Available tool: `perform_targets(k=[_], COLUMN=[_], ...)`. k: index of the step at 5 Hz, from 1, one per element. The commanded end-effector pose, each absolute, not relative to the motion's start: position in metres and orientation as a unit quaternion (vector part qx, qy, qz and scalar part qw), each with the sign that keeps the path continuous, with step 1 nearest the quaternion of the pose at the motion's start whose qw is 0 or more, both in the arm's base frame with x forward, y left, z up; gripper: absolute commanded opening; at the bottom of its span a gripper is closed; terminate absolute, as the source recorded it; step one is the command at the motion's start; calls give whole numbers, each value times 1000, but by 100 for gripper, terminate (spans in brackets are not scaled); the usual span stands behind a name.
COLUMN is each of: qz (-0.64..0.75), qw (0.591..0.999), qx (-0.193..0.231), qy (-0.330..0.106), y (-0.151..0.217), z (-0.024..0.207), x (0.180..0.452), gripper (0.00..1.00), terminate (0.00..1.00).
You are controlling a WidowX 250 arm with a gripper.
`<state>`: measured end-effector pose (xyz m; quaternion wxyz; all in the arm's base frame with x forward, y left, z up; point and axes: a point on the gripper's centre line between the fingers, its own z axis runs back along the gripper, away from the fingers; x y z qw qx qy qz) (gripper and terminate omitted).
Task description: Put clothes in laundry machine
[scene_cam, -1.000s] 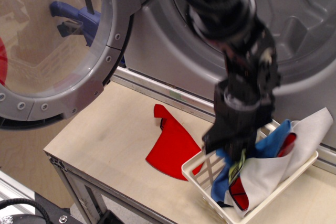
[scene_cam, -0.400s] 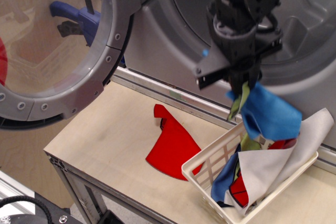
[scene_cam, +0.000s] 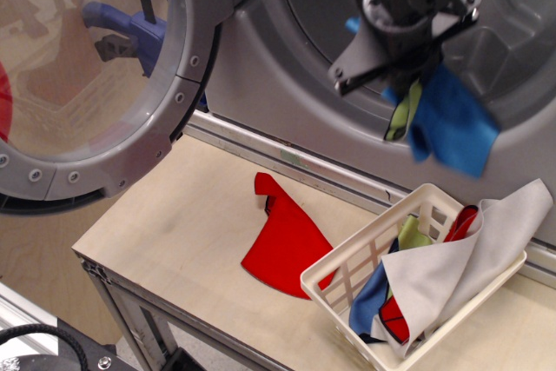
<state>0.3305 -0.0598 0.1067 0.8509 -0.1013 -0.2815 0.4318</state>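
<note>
My gripper is shut on a bright blue cloth and a lime-green cloth. Both hang from it in front of the lower rim of the laundry machine's round drum mouth. The washer's round clear-windowed door stands open at the left. A red cloth lies flat on the wooden table. More clothes sit in the white slatted basket: a pale grey sheet, a blue piece, a green piece and red pieces.
The wooden table has its front-left corner and edge near the bottom left. A metal sill runs along the washer's base. A blue handle-like object shows through the door window.
My gripper has lifted the blue and lime-green cloths out of the basket and risen up to the drum mouth. The red cloth on the table has not moved.
</note>
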Motion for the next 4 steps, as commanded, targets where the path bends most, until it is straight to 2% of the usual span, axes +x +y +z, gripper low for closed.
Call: perform_targets(k=[1, 4], qz=[432, 450], qw=[816, 799], qx=[-100, -95], qy=[-370, -388], y=[-64, -57], z=[138, 127], x=[376, 409], gripper=[0, 0], terminate=[0, 0])
